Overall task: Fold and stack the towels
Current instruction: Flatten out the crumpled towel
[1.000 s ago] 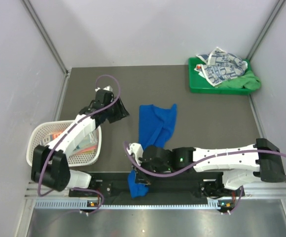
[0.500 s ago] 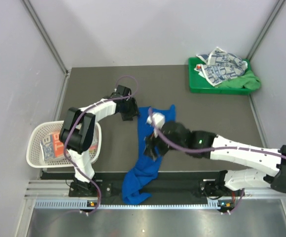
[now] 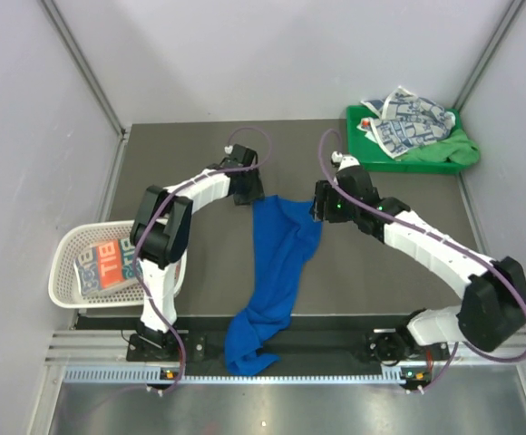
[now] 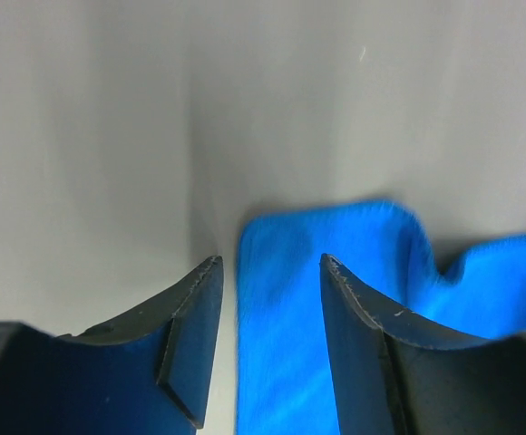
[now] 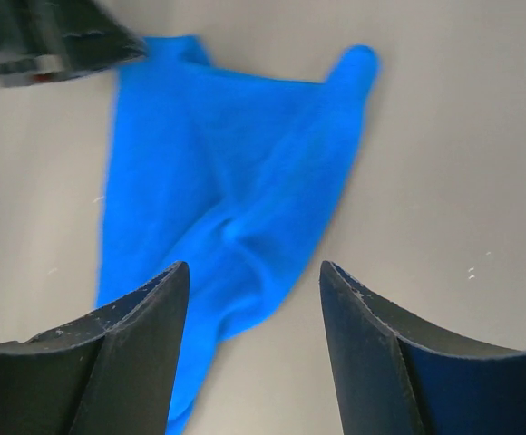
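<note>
A royal blue towel (image 3: 281,263) lies rumpled and stretched out on the dark table; its near end hangs over the front edge. My left gripper (image 3: 251,194) is at the towel's far left corner. Its jaws stand open in the left wrist view (image 4: 270,263), with the blue corner (image 4: 336,245) between and beyond the fingertips. My right gripper (image 3: 321,212) hovers at the far right corner, open (image 5: 254,267), with the towel (image 5: 218,172) spread below it and nothing held.
A green tray (image 3: 363,161) at the back right holds a white navy-print towel (image 3: 410,118) and a green one (image 3: 452,149). A white mesh basket (image 3: 63,249) at the left holds a folded lettered towel (image 3: 109,263). Grey walls enclose the table.
The right gripper opened, let go of the towel's near part and swung to the far right corner. The left arm reached right to the far left corner.
</note>
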Tool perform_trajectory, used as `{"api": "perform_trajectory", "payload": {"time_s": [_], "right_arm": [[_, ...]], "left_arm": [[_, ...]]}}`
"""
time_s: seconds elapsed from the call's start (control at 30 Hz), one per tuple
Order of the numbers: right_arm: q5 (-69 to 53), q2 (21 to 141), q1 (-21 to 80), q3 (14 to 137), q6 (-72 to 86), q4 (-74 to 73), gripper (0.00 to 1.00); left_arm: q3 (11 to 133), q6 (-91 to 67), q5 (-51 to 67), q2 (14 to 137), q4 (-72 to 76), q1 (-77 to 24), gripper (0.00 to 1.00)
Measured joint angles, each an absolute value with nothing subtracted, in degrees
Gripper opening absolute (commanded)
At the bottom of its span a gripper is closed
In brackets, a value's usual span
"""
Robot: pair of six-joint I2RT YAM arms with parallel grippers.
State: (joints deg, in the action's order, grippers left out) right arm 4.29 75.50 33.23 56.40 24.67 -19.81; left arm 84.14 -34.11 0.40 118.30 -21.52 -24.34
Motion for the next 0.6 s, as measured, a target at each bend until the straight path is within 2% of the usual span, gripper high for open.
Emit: {"api": "perform_trajectory", "payload": {"time_s": [0.1, 0.2, 0.23, 0.33, 0.37, 0.4, 0.6], "right_arm": [[3.0, 80.9, 29.7, 57.5, 24.7, -18.5, 0.57], [2.0, 86.7, 26.7, 59.4, 24.6, -17.4, 0.57], [1.8, 88.9, 26.0, 60.4, 24.6, -16.7, 0.56], [1.1, 94.6, 25.0, 63.0, 24.6, -15.1, 0.55], [0.6, 96.6, 24.8, 64.0, 24.6, -14.7, 0.54], [0.2, 98.3, 24.7, 65.0, 24.6, -14.3, 0.54], [-0.4, 104.6, 24.1, 68.0, 24.6, -13.4, 0.55]], "left_arm": [[86.5, -33.0, -1.7, 120.0, -21.6, -25.1, 0.50], [87.7, -32.6, -4.1, 120.8, -22.4, -25.8, 0.41], [87.9, -32.4, -4.6, 121.0, -22.7, -26.0, 0.32], [88.2, -32.3, -6.2, 121.4, -22.9, -26.2, 0.17], [88.2, -32.2, -6.5, 121.4, -23.0, -26.2, 0.07], [88.2, -32.4, -6.8, 121.4, -23.1, -26.2, 0.01], [87.9, -32.5, -8.6, 121.0, -23.4, -26.4, 0.00]]}}
